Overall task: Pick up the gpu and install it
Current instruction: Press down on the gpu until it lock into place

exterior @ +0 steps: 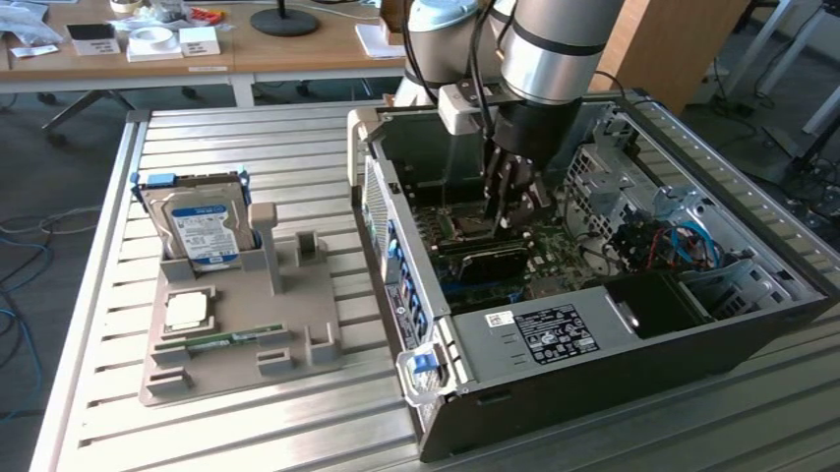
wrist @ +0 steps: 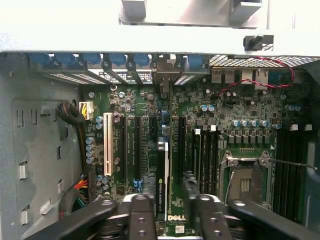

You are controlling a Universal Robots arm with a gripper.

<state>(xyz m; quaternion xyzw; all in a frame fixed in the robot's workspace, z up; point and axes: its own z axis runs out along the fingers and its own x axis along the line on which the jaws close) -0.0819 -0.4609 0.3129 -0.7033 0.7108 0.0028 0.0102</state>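
Exterior view: the arm (exterior: pixel 552 49) is seen reaching down into an open computer case (exterior: pixel 735 334) that lies on its side on a slatted metal table (exterior: pixel 263 433). The gripper (exterior: pixel 510 202) is lowered over the motherboard (exterior: pixel 558 251), directly above a dark card, the gpu (exterior: pixel 483 261), which is seated upright among the slots. To the exterior view's left of the case, a grey holder (exterior: pixel 236 344) is set on the table, with a hard drive (exterior: pixel 204 231) stood upright at its far end, a small square chip (exterior: pixel 188 312) laid flat on it, and a narrow green memory stick (exterior: pixel 223 341) laid in a groove nearer the front. A wooden desk (exterior: pixel 197 49) with small boxes is seen behind the table.

In the wrist view, the gpu (wrist: pixel 162 175) is seen edge-on, standing in a slot of the motherboard (wrist: pixel 220 130), with its bracket end met by the rear slot openings of the case. The black fingers (wrist: pixel 142 210) are part open, one on each side of the card's near end, and the card is not pinched by them; whether either finger is touching it cannot be told. An empty processor socket (wrist: pixel 245 182) and a white slot (wrist: pixel 107 145) are seen on either side of the card.
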